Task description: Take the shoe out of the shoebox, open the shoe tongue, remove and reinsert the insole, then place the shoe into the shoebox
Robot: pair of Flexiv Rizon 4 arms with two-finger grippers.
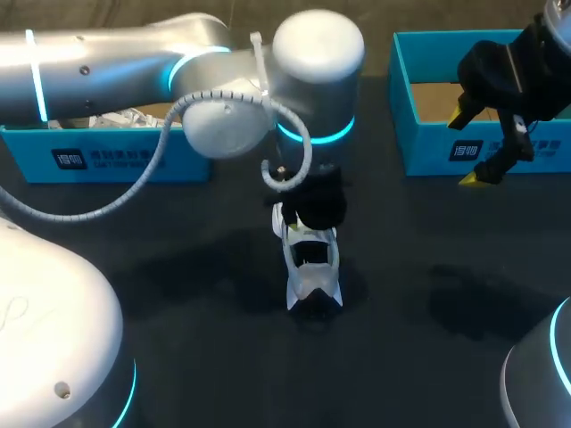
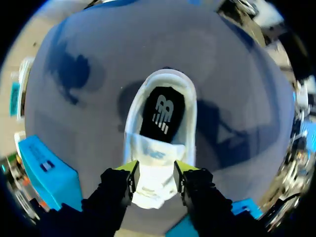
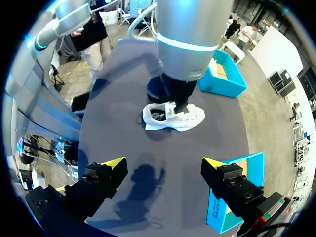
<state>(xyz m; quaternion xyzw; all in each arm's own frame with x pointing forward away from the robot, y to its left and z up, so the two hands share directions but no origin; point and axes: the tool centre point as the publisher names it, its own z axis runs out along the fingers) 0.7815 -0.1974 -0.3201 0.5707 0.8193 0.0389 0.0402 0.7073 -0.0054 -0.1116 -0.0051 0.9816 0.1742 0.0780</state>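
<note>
The shoe (image 1: 312,272) is set on the dark table (image 1: 178,267), outside and between the two blue boxes. The box with white paper (image 1: 116,160) is at the left and the shoebox (image 1: 500,156) at the right.

The long axis of the shoe is what matters here. In the left wrist view it is seen to run straight ahead from the left gripper (image 2: 156,173). The toe part is under the gripper and the heel is at the far end. The black insole (image 2: 163,116) is seen inside the opening, just ahead of the fingertips (image 2: 129,170) and on the same line.

The left gripper is partly open and still opening. White cloth of the tongue (image 2: 155,153) is seen between the two fingers as they open, so the tongue is judged not to be held.

The right gripper (image 3: 162,165) is spread wide with nothing in it. It is held above the near wall of the shoebox, well apart from the shoe, and the shoe is seen from it side-on.

The left arm is therefore much nearer. For the insole, a reach along the axis into the opening is judged to be needed, from the heel side.
</note>
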